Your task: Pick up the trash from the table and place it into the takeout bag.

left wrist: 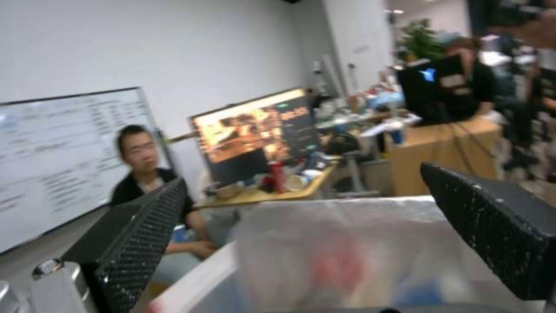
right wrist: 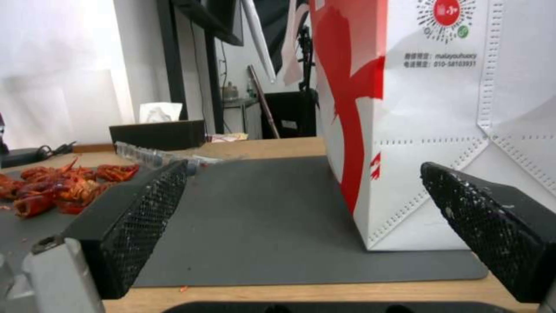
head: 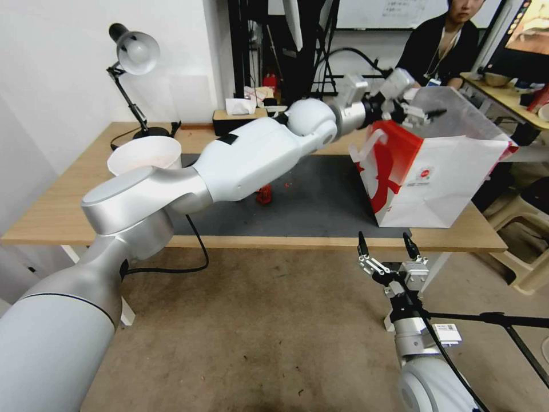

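Parked just in front of the table's (head: 57, 223) near edge, the right gripper (head: 388, 247) is spread and empty. Over the takeout bag (head: 434, 183) at the right end, the left gripper (head: 420, 113) could snag the liner. Left wrist view: fingers (left wrist: 139, 234) apart, nothing held. Right wrist view: red leftovers (right wrist: 52, 187) on the mat (right wrist: 260, 208), which could scatter when grasped.

The takeout bag (head: 440, 177) stands upright on the right end of the dark grey mat (head: 320, 200), which lies across the light-wood table (head: 51, 212). It is a boxy white bag with broad red panels, a small red logo and a white loop handle, and its clear plastic liner (head: 457, 117) rises above the open top. Red crayfish shells (right wrist: 52, 184) lie in a heap on the mat, well apart from the bag. A white bowl (head: 144, 155) sits near the mat's left edge.
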